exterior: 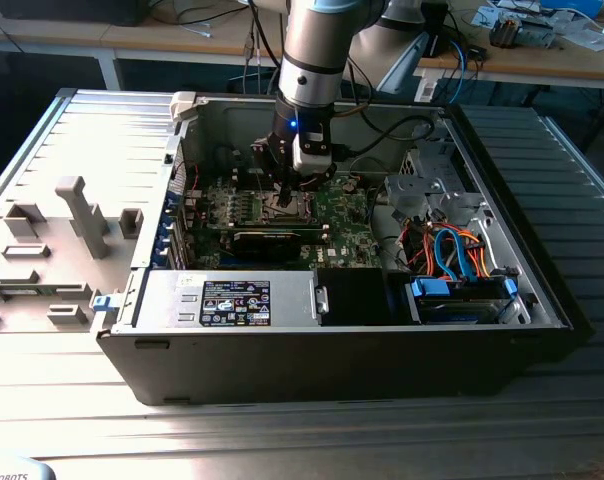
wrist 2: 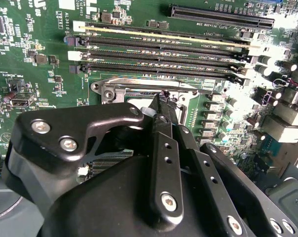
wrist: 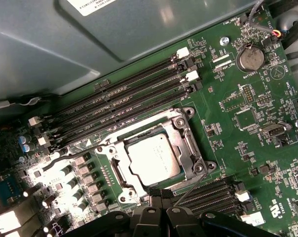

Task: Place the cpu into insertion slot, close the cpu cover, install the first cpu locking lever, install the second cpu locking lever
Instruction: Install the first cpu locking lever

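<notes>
With the PC case (exterior: 332,350) lying open on the ribbed metal table (exterior: 82,130), the arm (exterior: 317,50) comes straight down into it and the gripper (exterior: 285,195) sits low over the green board (exterior: 347,225), right at the socket area.

First wrist view: cpu (wrist: 153,159) lies flat in the insertion slot (wrist: 114,173), silver face up, seated square w/ the frame. Cpu cover (wrist: 183,140) is down around it, chip face showing thru the cut-out centre. Screws at the frame corners visible. A thin wire lever (wrist: 191,190) runs slantwise from near the fingertips toward the socket's corner; a second thin lever (wrist: 65,155) sticks out from the far-left corner of the frame, over the small grey components (wrist: 85,177). Can't tell whether the first is hooked under its catch.

Gripper tips (wrist: 161,200) are pressed together, no gap between them, just at the socket edge next to the near lever. Looks clenched; whether the wire is pinched between the tips, can't tell.

Second wrist view: same fingers (wrist 2: 164,148) narrow to a closed point at the socket rim (wrist 2: 139,86), w/ four long black memory slots (wrist 2: 164,54) beyond it.

Exterior view: drive cage (exterior: 422,185) and orange/blue cables (exterior: 457,250) to the exterior view's right of the board; grey plastic fixtures (exterior: 77,215) on the table to the exterior view's left, right beside the case.
</notes>
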Motion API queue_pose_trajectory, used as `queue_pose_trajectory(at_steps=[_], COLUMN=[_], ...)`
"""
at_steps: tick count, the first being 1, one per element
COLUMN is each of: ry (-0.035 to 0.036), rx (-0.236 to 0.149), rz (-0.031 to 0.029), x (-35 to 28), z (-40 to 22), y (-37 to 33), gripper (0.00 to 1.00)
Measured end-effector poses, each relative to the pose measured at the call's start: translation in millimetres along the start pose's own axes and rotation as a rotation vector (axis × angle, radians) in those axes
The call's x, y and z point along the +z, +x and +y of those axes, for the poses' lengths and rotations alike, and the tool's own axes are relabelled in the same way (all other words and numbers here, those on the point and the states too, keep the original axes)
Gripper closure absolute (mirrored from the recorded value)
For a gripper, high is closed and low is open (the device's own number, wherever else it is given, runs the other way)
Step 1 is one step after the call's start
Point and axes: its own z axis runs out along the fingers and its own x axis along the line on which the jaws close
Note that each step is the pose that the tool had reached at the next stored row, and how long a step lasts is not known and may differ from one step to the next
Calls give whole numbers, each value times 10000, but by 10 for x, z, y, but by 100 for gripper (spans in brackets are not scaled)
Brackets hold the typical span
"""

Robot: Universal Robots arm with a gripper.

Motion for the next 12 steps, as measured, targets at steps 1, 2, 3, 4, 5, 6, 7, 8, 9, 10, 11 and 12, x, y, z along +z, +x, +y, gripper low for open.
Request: queue_pose_trajectory(at_steps=[1, 2, 3, 4, 5, 6, 7, 8, 9, 10, 11, 12], ry=[1, 1, 2, 3, 3, 3, 4, 5, 5, 5, 5, 5], rx=[-5, -10, -21, -31, -34, -39, -48, -53, -56, -60, -63, -67], rz=[-1, -2, -3, -4, -4, -5, -6, -7, -7, -7, -8, -8], x=[0, 0, 0, 0, 0, 0, 0, 0, 0, 0, 0, 0], z=[0, 0, 0, 0, 0, 0, 0, 0, 0, 0, 0, 0], y=[0, 0, 0, 0, 0, 0, 0, 0, 0, 0, 0, 0], gripper=[89, 89, 89, 89, 89, 89, 89, 89, 89, 89, 89, 89])
